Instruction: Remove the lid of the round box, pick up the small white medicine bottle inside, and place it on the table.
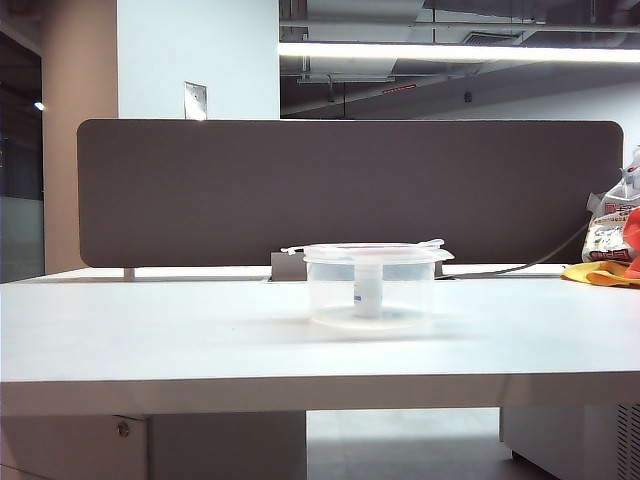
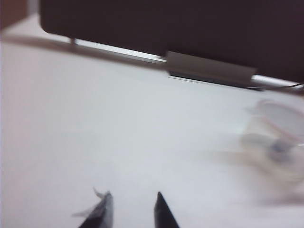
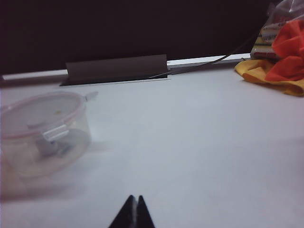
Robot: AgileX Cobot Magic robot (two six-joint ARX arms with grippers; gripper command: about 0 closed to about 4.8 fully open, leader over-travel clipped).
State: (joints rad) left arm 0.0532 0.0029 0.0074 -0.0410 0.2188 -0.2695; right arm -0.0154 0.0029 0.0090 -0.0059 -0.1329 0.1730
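Both hands are held level well above the white surface (image 1: 150,340), well short of the round box (image 1: 370,290) and touching nothing. On the left hand (image 2: 132,209) the two dark fingertips stand a little apart, a gap showing between them, with nothing in it. On the right hand (image 3: 133,211) the tips are pressed together, empty. Ahead of the left hand and off to its right sits the box, blurred in that view; ahead of the right hand and off to its left it sits again. Its lid (image 1: 372,251) is on, and the small white medicine bottle (image 1: 367,296) seems to stand upright inside. Beyond the right hand, further right, lies a yellow and red cloth (image 3: 280,61) against the dark divider panel (image 1: 350,190).
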